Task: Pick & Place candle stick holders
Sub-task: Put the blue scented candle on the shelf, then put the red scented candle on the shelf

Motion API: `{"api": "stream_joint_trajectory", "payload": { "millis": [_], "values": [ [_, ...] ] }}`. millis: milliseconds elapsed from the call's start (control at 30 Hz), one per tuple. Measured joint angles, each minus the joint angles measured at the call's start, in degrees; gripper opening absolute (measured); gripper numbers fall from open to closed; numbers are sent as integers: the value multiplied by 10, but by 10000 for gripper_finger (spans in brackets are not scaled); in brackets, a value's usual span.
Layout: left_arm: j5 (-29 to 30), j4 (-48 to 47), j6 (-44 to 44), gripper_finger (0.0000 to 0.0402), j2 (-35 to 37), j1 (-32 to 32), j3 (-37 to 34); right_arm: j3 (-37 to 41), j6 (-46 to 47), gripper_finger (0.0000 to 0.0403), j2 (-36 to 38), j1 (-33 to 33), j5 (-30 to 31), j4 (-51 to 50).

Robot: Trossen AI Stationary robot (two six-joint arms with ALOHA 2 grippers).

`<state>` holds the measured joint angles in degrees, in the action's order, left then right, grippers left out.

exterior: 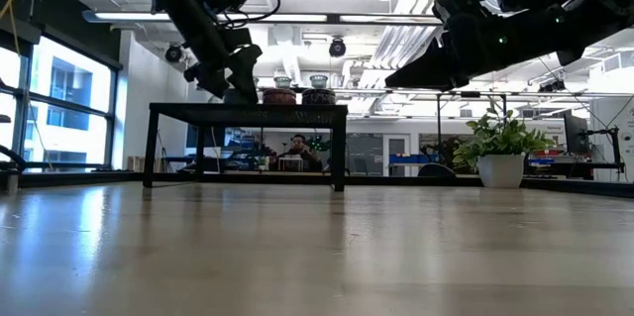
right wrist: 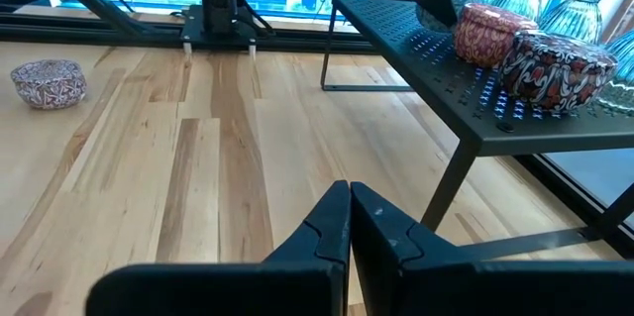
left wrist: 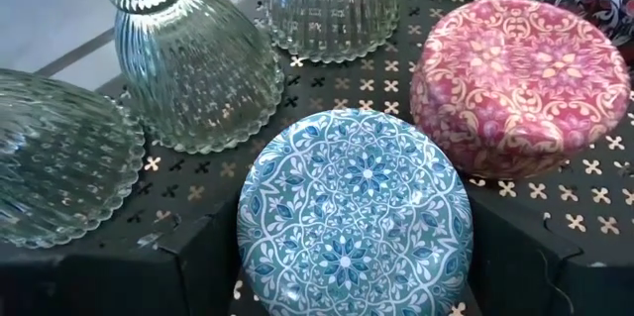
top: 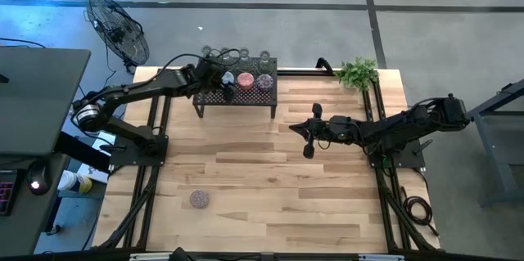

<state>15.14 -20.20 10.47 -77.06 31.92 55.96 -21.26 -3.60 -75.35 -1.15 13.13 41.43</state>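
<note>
Candle stick holders sit mostly on the black mesh rack [top: 237,93] at the table's far edge: a blue patterned holder [left wrist: 355,209], a pink patterned holder [left wrist: 520,83] beside it, a dark red-and-white holder [right wrist: 558,63], and ribbed clear-green glass ones [left wrist: 203,68] behind. One mauve holder [top: 199,200] lies alone on the bare wood near the front left, well apart from the rack.

We note the left gripper [top: 226,87] over the rack, directly above the blue holder, which sits low in the left wrist view between its dark fingers [left wrist: 188,257]. Whether they are pressing its sides we cannot tell. The holder lies straight ahead of the hand, round and squat, axis vertical, so approach angle should matter little.

The right gripper [right wrist: 350,219] hovers mid-table, clenched on nothing, pointing toward the rack (the lone mauve holder is off to its side).

Materials: patterned holders look glossy with fine printed motifs and domed tops; the clear ones are fluted glass, likely slippery. The rack is perforated metal, the table pale plank wood.
</note>
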Motion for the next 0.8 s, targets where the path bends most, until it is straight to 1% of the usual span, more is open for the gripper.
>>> {"api": "stream_joint_trajectory", "payload": {
  "millis": [100,533,733,800],
  "values": [
    [0,-1,0,304,0,0,0,0,0,1,0,0,0,0],
    [3,3,-18,385,0,0,0,0,1,1,0,0,0,0],
    [5,1,-34,398,0,0,13,0,1,3,0,0,0,0],
    [4,-20,-46,399,0,0,28,0,1,2,0,0,0,0]
  ]
}}
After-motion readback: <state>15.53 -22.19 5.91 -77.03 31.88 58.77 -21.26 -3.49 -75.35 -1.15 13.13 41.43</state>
